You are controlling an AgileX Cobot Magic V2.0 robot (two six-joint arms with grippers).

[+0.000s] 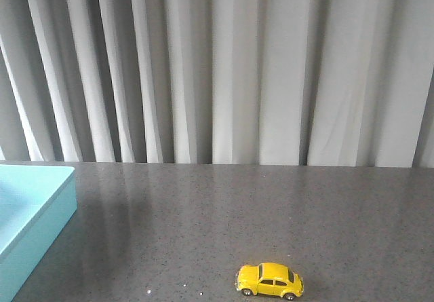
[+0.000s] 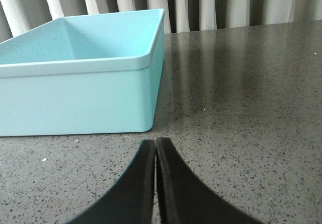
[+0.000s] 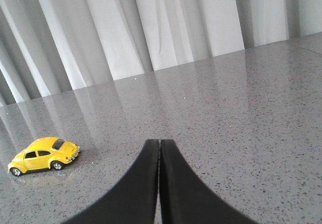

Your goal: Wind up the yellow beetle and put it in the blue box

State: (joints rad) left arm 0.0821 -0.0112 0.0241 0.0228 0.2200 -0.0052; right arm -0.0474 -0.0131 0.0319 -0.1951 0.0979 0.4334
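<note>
Beetle and box sit well apart on a dark speckled table (image 1: pixel 224 207) backed by a grey curtain (image 1: pixel 217 64). Biggest of the task's things is the blue box (image 1: pixel 27 214), at the table's left edge in the front view, open-topped and showing nothing inside in the part the left wrist view takes in. Its walls look stiff and plain, so it should stay put as a target.

Far smaller, the yellow beetle (image 1: pixel 269 279) stands on its four wheels near the front edge, a little right of centre, side-on to the front camera. It looks light, hard and glossy, likely to roll away or skid if nudged along its length. Judging by its shape, the safest hold is across the body, fingers on the two flanks between the wheel arches, which also keeps the wheels free for winding by dragging it backward on the tabletop.

Neither arm shows in the front view. The left gripper (image 2: pixel 155 148) hangs low over bare table just in front of the box's near wall, fingers pressed together on nothing. The right gripper (image 3: pixel 159 148) is likewise clenched and empty, low over the table, with the car off to one side of its fingers and not touched.
</note>
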